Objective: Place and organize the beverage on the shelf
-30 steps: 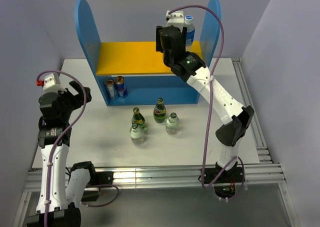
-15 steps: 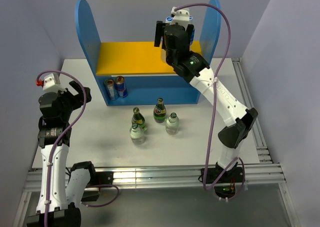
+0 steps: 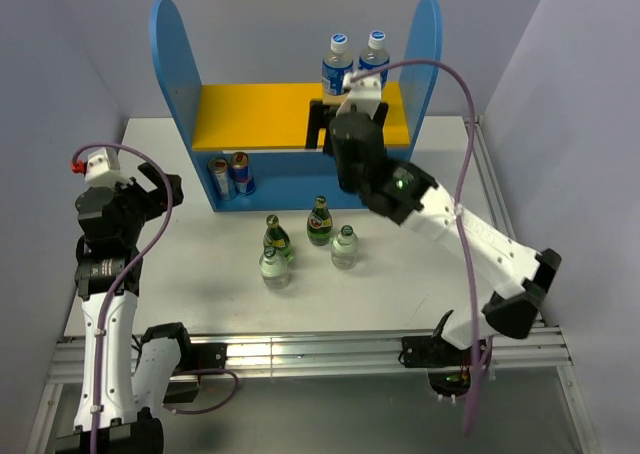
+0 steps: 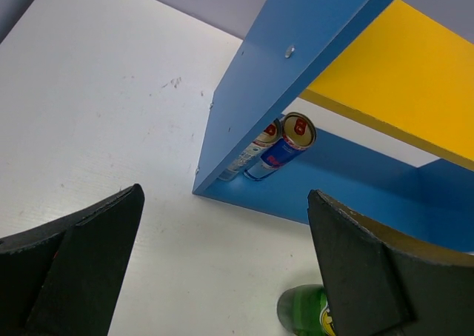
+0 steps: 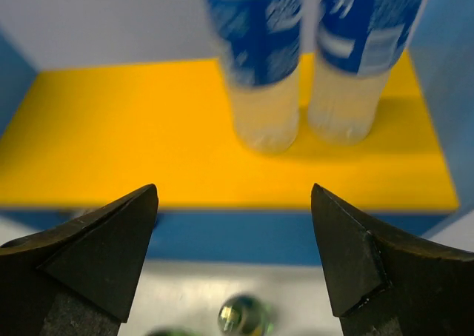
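The blue shelf (image 3: 172, 69) has a yellow-orange upper board (image 3: 255, 114). Two clear plastic bottles with blue labels (image 3: 338, 64) (image 3: 375, 56) stand side by side at its back right; the right wrist view shows them too (image 5: 259, 55) (image 5: 363, 47). Two dark green bottles (image 3: 319, 221) (image 3: 277, 237) and two green-capped clear glass bottles (image 3: 344, 246) (image 3: 273, 267) stand on the table in front of the shelf. My right gripper (image 3: 333, 124) (image 5: 233, 192) is open and empty, just in front of the upper board's front edge. My left gripper (image 3: 158, 182) (image 4: 226, 194) is open and empty, left of the shelf.
Two drink cans (image 3: 230, 175) stand at the left end of the lower tier, and show in the left wrist view (image 4: 285, 140). One green bottle (image 4: 304, 310) shows by my left gripper's right finger. The white table's (image 3: 170, 274) metal rail runs along the right edge.
My right gripper has drawn back and down from over the upper board's back right. Both blue-labelled bottles now stand uncovered there. The left arm has barely moved.
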Motion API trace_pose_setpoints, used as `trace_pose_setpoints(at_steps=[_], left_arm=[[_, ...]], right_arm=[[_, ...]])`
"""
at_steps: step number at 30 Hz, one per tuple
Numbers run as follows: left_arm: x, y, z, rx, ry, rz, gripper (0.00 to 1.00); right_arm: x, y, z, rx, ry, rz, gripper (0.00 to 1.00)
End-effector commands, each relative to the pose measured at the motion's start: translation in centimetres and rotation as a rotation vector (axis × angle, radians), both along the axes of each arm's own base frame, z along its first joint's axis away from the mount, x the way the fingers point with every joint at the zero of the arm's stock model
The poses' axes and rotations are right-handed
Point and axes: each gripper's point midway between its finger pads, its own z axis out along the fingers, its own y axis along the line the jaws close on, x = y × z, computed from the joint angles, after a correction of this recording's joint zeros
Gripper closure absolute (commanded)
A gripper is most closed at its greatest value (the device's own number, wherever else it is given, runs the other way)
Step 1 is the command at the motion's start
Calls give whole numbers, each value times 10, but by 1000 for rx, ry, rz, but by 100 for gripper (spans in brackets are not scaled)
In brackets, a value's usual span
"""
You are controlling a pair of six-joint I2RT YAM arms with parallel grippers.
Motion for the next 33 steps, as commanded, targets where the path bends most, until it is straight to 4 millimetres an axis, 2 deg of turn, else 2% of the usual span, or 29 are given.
trace_pose_setpoints(at_steps=[1, 2, 3, 4, 5, 6, 7, 8, 9, 10, 11, 12, 14, 15, 16, 17, 18, 20, 21, 23, 25, 28, 29, 33], left_arm=[[0, -13, 20, 16, -89, -85, 1], [1, -14, 20, 13, -90, -90, 1], [1, -20, 21, 15, -91, -104, 1], [0, -22, 28, 22, -103, -106, 1], [2, -18, 27, 33, -88, -71, 1], [2, -32, 29, 45, -84, -102, 1], [3, -39, 37, 54, -83, -103, 1], [3, -32, 35, 76, -60, -30, 1], [0, -57, 36, 82, -53, -81, 1], [-2, -67, 40, 82, -51, -95, 1], [-4, -67, 33, 99, -22, -55, 1], [-12, -90, 33, 72, -21, -111, 1], [-26, -101, 30, 41, -28, -125, 1], [-36, -113, 27, 9, -28, -155, 1], [-43, -116, 17, 4, -10, -159, 1], [-51, -116, 17, -21, -15, -158, 1], [-60, -122, 8, -31, 12, -166, 1], [-68, -130, -6, -36, 44, -185, 1], [-74, -139, -11, -46, 56, -207, 1], [-82, -150, -36, -9, 109, -235, 1], [-87, -153, -53, -4, 144, -220, 1], [-99, -164, -63, -52, 149, -238, 1], [-99, -161, -65, -42, 149, -228, 1], [-112, -172, -80, -72, 169, -256, 1]], right_arm=[[-47, 2, 15, 95, -46, 20, 9], [-69, 6, 19, 147, -50, 54, 9], [-79, 9, -3, 118, -19, 71, 9], [-88, 9, -11, 120, -9, 79, 9], [-106, 8, -10, 167, -10, 97, 9], [-114, 10, -34, 135, 23, 114, 9], [-121, 10, -42, 137, 34, 126, 9], [-129, 8, -46, 172, 41, 128, 9], [-140, 10, -68, 129, 72, 149, 9], [-145, 10, -76, 121, 82, 153, 9], [-150, 10, -81, 141, 92, 151, 9], [-160, 8, -98, 95, 111, 154, 9], [-168, 7, -111, 117, 140, 153, 9], [-173, 3, -126, 82, 162, 154, 9], [-179, 2, -132, 76, 172, 166, 9], [-182, -2, -134, 108, 177, 162, 9], [-186, -7, -148, 77, 193, 162, 9], [-192, -13, -155, 102, 205, 162, 9], [-193, -19, -167, 77, 216, 157, 9], [-195, -28, -171, 99, 217, 143, 9], [-197, -38, -180, 87, 226, 129, 9], [-202, -50, -188, 120, 236, 128, 9], [-202, -51, -187, 133, 236, 129, 8], [-206, -60, -202, 131, 256, 125, 8]])
